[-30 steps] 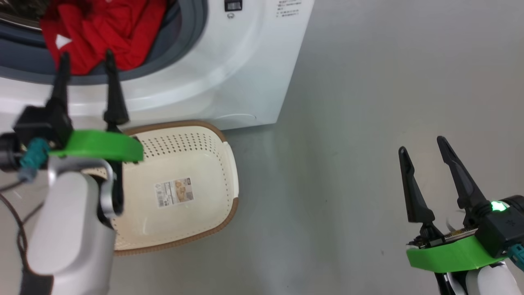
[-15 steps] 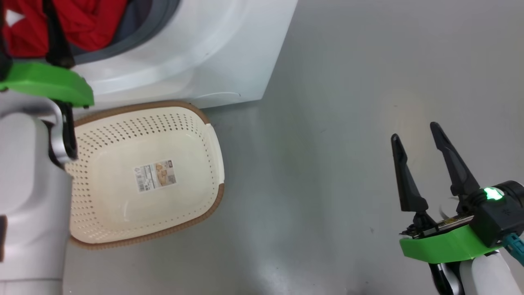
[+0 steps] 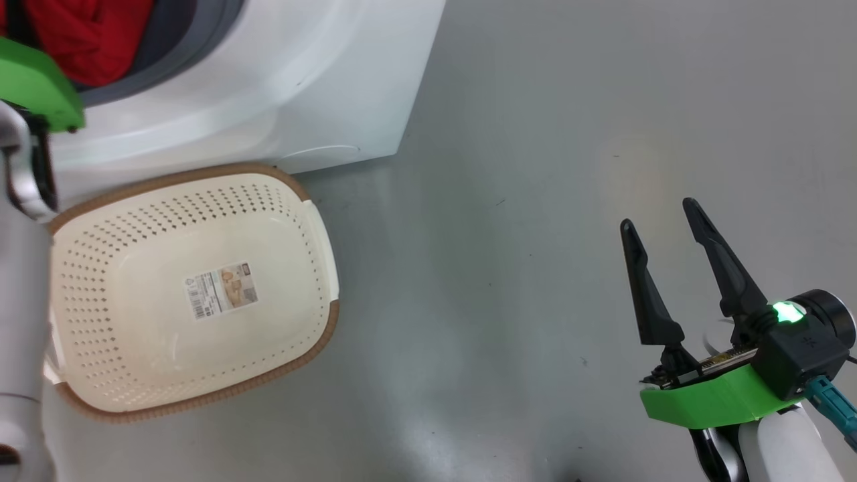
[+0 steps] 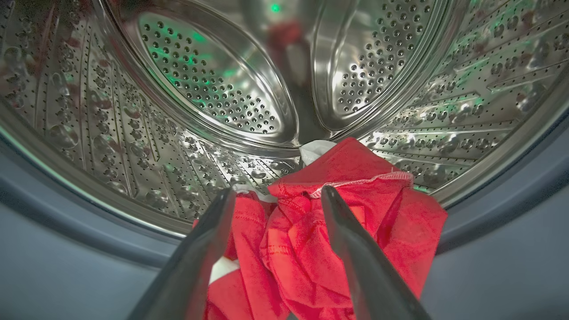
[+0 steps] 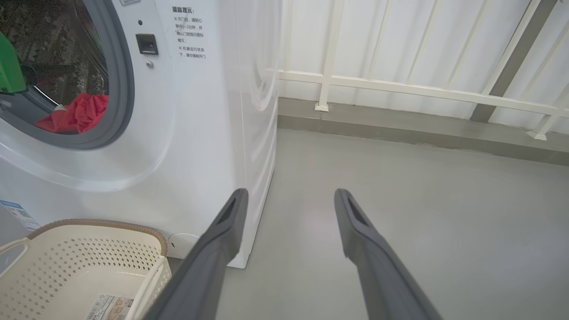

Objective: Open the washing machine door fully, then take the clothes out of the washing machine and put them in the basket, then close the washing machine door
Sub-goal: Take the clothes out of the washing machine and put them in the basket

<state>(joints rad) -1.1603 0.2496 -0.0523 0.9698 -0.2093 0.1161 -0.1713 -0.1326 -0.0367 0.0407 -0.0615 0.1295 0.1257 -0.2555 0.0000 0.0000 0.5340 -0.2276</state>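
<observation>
Far left, left wrist view: left gripper point(image 4: 278, 191) is reaching into the mouth of the washing machine point(image 3: 268, 80). Its fingers are spread wide, one on each side of the clothes point(image 4: 346, 169), and not clamped on anything. I can't tell whether they touch the fabric.

The clothes are a red heap with white trim, lying low at the front of the steel drum point(image 4: 213, 80), just inside the grey gasket point(image 5: 120, 89). In the head view they show as a red patch at the upper left corner.

Lower left of the head view: the basket point(image 3: 268, 207) sits on the floor point(image 3: 502, 201), right up against the machine's front. There is nothing red in it, just the paper label point(image 3: 221, 289) on its bottom.

Lower right of the head view: right gripper point(image 3: 657, 213) hangs over bare floor, well apart from the basket and the machine. Its fingers are apart and hold nothing.

Progress, my read:
- The machine's mouth is uncovered, so the door is open. How far it is swung I can't tell.
- Unloading has not begun. The whole heap is in the drum and no grasp is made.
- Left to do: close on the fabric, lift it out, drop it in the basket, check the drum, then shut the door.

Count:
- Washing machine: one.
- Basket: one, with one label.
- Grippers: two, both wide open.
- Clothes: one red heap. I can't make out how many garments are in it.
</observation>
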